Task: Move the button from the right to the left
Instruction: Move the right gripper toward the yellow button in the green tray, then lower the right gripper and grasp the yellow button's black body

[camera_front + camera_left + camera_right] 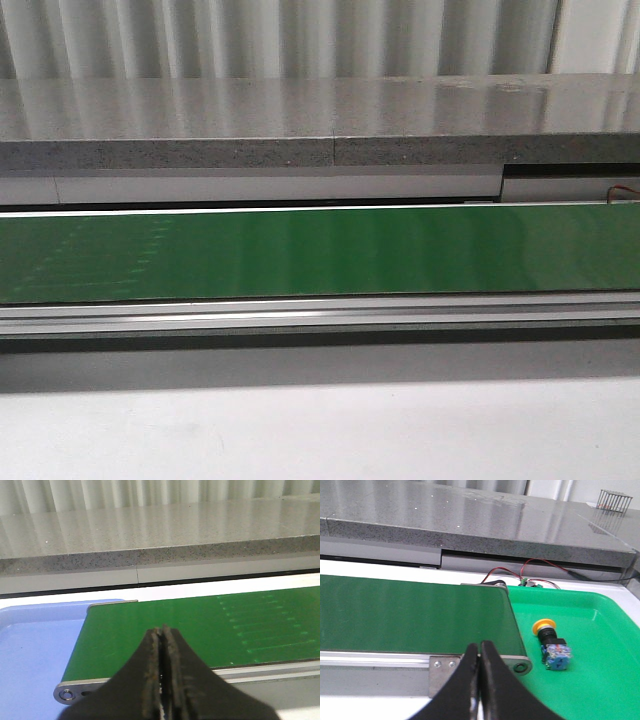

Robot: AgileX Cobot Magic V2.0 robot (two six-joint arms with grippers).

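A green belt [320, 252] runs the full width of the front view, below a grey stone ledge [300, 125]. At the belt's right end sits a green tray [600, 680]; at its left end, a blue tray [35, 650]. The button [551, 645] lies on its side in the green tray, just beside the belt's end roller. The left pincer [162, 680] and the right pincer [480, 680] are each pressed together, holding nothing and pointing forward short of the belt.
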